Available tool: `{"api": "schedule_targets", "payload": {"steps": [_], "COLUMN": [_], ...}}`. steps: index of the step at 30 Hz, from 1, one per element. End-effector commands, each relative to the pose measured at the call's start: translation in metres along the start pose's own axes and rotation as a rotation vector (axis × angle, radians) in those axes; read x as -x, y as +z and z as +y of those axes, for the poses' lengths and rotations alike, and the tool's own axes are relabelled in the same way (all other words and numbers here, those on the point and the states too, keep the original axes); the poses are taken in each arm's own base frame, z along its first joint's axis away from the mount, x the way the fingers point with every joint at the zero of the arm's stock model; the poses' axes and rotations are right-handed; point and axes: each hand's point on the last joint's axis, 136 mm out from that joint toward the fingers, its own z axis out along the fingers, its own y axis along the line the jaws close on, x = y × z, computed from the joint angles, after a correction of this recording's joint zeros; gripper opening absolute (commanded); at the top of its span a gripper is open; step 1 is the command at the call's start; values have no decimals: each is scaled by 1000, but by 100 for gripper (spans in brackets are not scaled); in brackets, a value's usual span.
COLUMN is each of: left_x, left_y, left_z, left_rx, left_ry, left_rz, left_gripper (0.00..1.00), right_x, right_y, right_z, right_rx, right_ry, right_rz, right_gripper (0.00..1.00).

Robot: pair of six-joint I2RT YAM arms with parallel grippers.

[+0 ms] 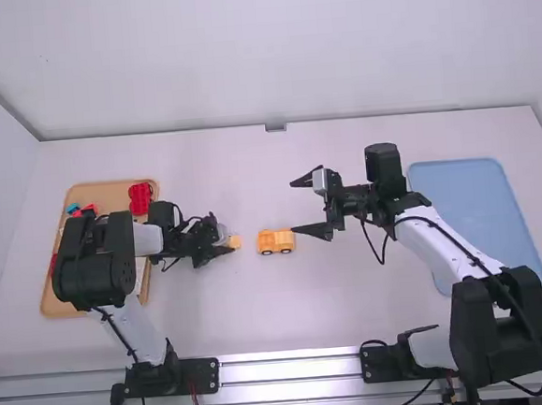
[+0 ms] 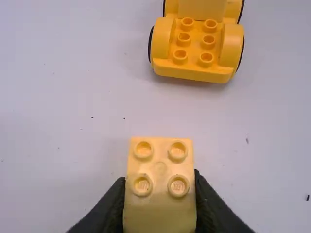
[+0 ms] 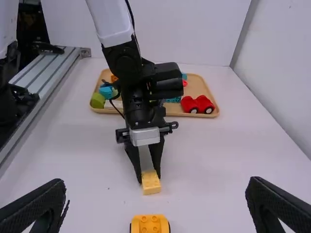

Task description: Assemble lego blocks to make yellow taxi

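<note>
Table (image 1: 327, 315) with an arm stretched over each side

The white table carries the left arm (image 1: 136, 333) and right arm (image 1: 448, 249) over its left and right parts. A blue tray (image 1: 479, 214) lies on the right, and a smaller wooden tray (image 1: 111, 192) on the left. The right gripper (image 1: 293, 207) is right of the middle, jaws spread wide, with nothing between them. The left gripper (image 1: 224, 244) is left of the middle, its jaws closed against the sides of a pale yellow block (image 2: 160, 184). Between the two grippers stands the yellow wheeled base (image 1: 276, 243), upright, near the right gripper and just right of the block but apart from it. Its low, studded end faces the block; a raised part sits at the right. A red wheeled toy (image 1: 140, 199) is in the wooden tray's far right corner. The block, smaller than the base, shows four studs on top.
</note>
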Motion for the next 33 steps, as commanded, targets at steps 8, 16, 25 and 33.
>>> {"api": "schedule_targets", "payload": {"steps": [8, 16, 25, 33], "left_x": [7, 64, 92, 98], "left_y": [-5, -14, 13, 22], "left_z": [-4, -4, -14, -17], "left_rx": [-10, -36, -98, -121], "left_ry": [-5, 94, 166, 156], "left_rz": [-11, -67, -40, -73], "left_gripper": [9, 14, 5, 4], "right_x": [-22, -81, -146, -172], "right_y": [-14, -4, 32, 54], "right_z": [-22, -8, 17, 23], "right_rx": [-142, -120, -9, 37], "right_ry": [-17, -13, 58, 48], "right_rz": [133, 221, 189, 149], "right_gripper": [98, 99, 99, 99]}}
